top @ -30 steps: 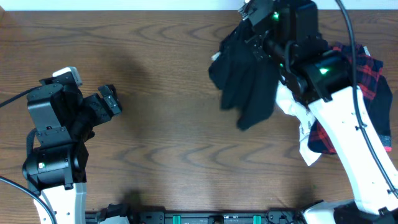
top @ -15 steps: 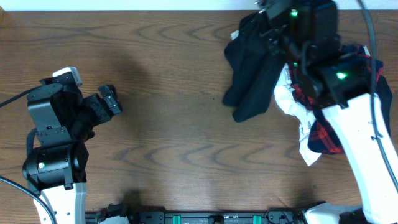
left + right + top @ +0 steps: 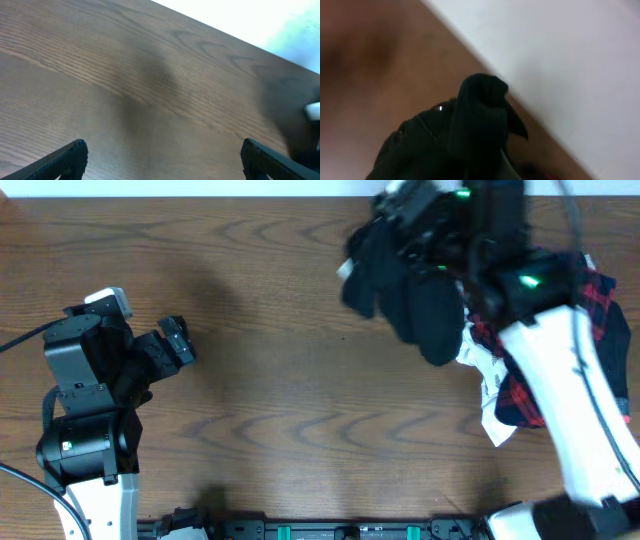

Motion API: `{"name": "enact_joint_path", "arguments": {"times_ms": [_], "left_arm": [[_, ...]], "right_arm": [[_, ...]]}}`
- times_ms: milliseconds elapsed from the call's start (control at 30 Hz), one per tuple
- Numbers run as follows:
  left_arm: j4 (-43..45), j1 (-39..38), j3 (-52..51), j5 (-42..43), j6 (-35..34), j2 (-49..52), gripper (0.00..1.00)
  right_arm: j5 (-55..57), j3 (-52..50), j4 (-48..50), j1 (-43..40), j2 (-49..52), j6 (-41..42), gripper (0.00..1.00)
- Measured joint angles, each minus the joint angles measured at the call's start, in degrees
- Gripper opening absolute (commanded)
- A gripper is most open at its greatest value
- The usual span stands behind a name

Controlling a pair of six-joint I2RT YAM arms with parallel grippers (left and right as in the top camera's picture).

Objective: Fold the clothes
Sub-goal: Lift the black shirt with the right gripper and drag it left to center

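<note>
The black shirt (image 3: 420, 300) hangs in a bunch from my right gripper (image 3: 410, 215) above the table's far right part, blurred by motion. In the right wrist view the black shirt (image 3: 470, 130) fills the bottom of the frame and hides the fingers; the gripper is shut on it. A red-and-navy plaid piece (image 3: 600, 300) and a white piece (image 3: 490, 395) lie under and beside the right arm. My left gripper (image 3: 178, 340) (image 3: 162, 160) stands open over bare wood at the left, far from the clothes, with nothing between its fingertips (image 3: 75, 150).
The brown wooden table (image 3: 280, 380) ends at its far edge against a white wall (image 3: 570, 60). The left arm's base (image 3: 85, 440) stands at the front left. The right arm (image 3: 560, 400) reaches across the heap of clothes at the right.
The right arm has swung the black shirt right and then back left along the far edge; the cloth now hangs more bunched. The left arm has not moved.
</note>
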Motion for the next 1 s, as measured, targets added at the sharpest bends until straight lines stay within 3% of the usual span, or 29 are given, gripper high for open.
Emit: {"name": "enact_joint_path", "arguments": {"times_ms": [200, 400, 567, 633, 700, 733, 800, 1000], "left_arm": [[0.0, 0.0, 0.0, 0.0, 0.0, 0.0, 0.98], [0.0, 0.0, 0.0, 0.0, 0.0, 0.0, 0.98], [0.2, 0.0, 0.0, 0.1, 0.0, 0.0, 0.98], [1.0, 0.0, 0.0, 1.0, 0.0, 0.0, 0.98], [1.7, 0.0, 0.0, 1.8, 0.0, 0.3, 0.98], [1.7, 0.0, 0.0, 2.2, 0.0, 0.5, 0.98], [1.7, 0.0, 0.0, 2.8, 0.0, 1.2, 0.98], [1.7, 0.0, 0.0, 3.1, 0.0, 3.4, 0.98]], "right_arm": [[3.0, -0.1, -1.4, 3.4, 11.3, 2.9, 0.99], [8.1, -0.3, -0.1, 3.3, 8.7, 6.1, 0.98], [9.6, -0.1, -5.8, 3.3, 1.2, 7.2, 0.78], [10.5, 0.2, -9.1, 3.3, -0.9, 8.6, 0.54], [10.5, 0.3, -11.6, 3.3, -1.7, 10.4, 0.40], [10.2, 0.3, -12.2, 3.3, -1.7, 10.8, 0.40], [9.0, 0.3, -12.6, 3.3, -1.1, 12.2, 0.49], [6.8, 0.3, -9.8, 3.7, 4.5, 13.6, 0.54]]}}
